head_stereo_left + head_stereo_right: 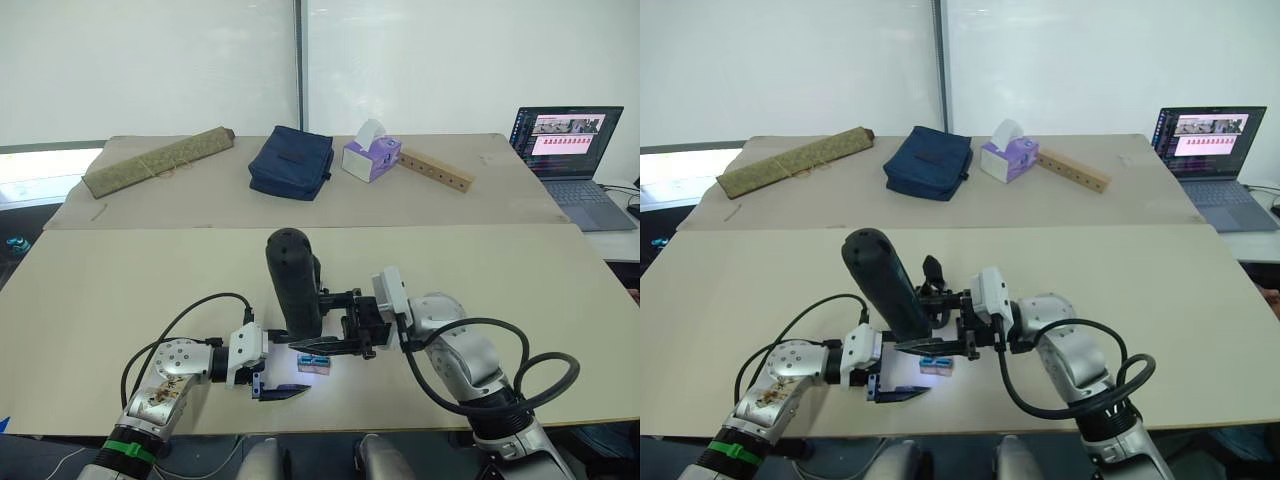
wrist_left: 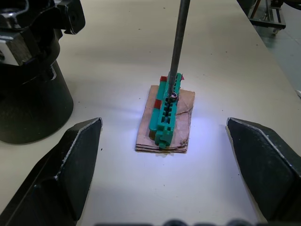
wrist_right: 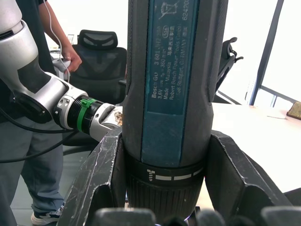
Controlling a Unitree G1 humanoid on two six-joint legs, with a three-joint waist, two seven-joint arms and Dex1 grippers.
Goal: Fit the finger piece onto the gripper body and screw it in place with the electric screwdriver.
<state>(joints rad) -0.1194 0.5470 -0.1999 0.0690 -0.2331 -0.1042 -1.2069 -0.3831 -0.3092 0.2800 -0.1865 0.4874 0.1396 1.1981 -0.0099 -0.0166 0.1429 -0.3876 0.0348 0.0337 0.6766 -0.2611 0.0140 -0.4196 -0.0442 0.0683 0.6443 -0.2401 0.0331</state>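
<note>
Clamped in the right gripper (image 3: 164, 188): thick black cylindrical electric screwdriver (image 3: 171, 94), blue label reading "Bosch GO", "3.6V". Left gripper (image 2: 164, 160) spread wide around a tan-and-green block (image 2: 165, 113).

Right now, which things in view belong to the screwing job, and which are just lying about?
In the job:
electric screwdriver, clamped in the right tool
gripper body
green-and-tan block under the bit
left tool, open, near the block

Lying about:
rolled green mat
navy bag
tissue box
wooden bar with holes
laptop

Beige tables (image 1: 120, 280) before white wall (image 1: 150, 60), black office chair (image 3: 96, 56).
</note>
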